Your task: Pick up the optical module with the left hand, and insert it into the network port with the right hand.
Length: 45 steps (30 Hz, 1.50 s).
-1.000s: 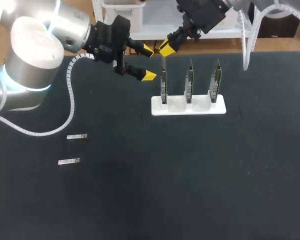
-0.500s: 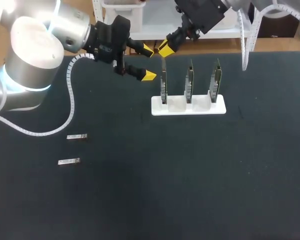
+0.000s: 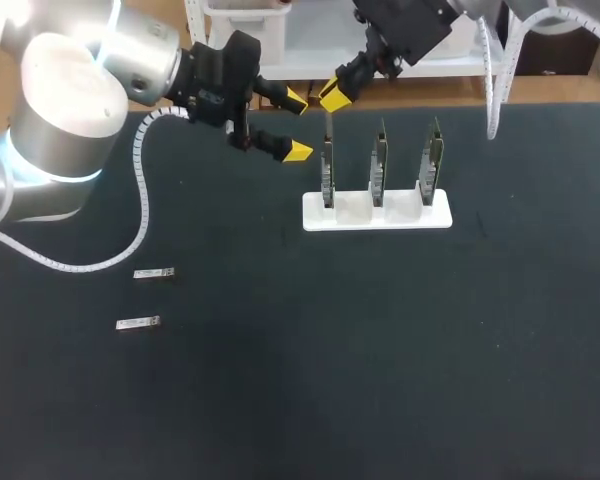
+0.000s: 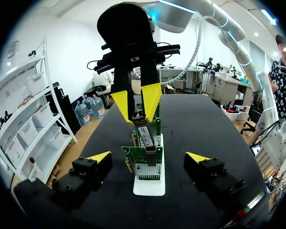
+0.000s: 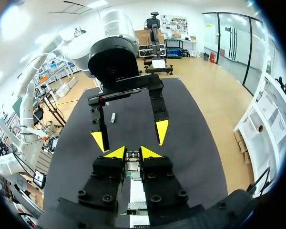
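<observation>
Right end effector (image 3: pixel 332 95) clamped on optical module (image 4: pixel 143 134), upper centre, above leftmost network port (image 4: pixel 148 169); left end effector (image 3: pixel 296 125) wide, empty. Risk: slight tilt jams module at port mouth.

The place is a robotics lab, seen at a test bench. A table (image 3: pixel 380 380) covered in dark matting carries a white stand (image 3: pixel 376 213) holding three bare circuit boards (image 3: pixel 378 170) upright in a row. Two industrial robot arms, the left arm (image 3: pixel 70 90) and the right arm (image 3: pixel 410 25), both with spiral-wrapped cables, reach in near the stand's left end. Two small metal optical modules (image 3: pixel 153 272) lie loose on the matting, well to the left of the stand.
</observation>
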### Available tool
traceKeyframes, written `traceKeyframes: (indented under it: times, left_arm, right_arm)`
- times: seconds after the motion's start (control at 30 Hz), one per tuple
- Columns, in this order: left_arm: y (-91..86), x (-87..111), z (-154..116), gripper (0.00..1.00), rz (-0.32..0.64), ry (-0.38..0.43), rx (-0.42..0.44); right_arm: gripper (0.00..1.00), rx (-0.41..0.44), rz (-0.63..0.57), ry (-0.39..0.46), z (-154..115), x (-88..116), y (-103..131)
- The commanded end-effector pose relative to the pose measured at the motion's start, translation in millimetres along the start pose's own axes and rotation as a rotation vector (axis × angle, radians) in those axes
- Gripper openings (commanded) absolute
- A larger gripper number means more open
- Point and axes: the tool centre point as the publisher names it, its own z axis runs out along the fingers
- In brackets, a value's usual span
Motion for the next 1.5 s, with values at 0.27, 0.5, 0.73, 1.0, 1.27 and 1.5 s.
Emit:
traceKeyframes:
  times: [0.27,0.5,0.73,1.0,1.27,1.5]
  left_arm:
    - [1.2,0.0,0.3,1.0,0.001,0.002,0.002]
    - [1.2,0.0,0.3,1.0,0.001,0.002,0.002]
    - [1.2,0.0,0.3,1.0,0.001,0.002,0.002]
    - [1.2,0.0,0.3,1.0,0.001,0.002,0.002]
    - [1.2,0.0,0.3,1.0,0.001,0.002,0.002]
    - [1.2,0.0,0.3,1.0,0.001,0.002,0.002]
  right_arm:
    - [0.0,-0.008,-0.01,-0.003,2.4,-1.9,-0.5]
    - [0.0,-0.016,-0.007,-0.005,2.9,0.2,0.3]
    - [0.0,-0.019,-0.002,-0.007,3.8,2.3,1.0]
    - [0.0,-0.017,-0.003,0.0,4.3,3.1,0.8]
    - [0.0,-0.012,-0.014,0.009,4.3,2.1,-0.3]
    - [0.0,-0.005,-0.027,0.009,0.9,-1.5,0.7]
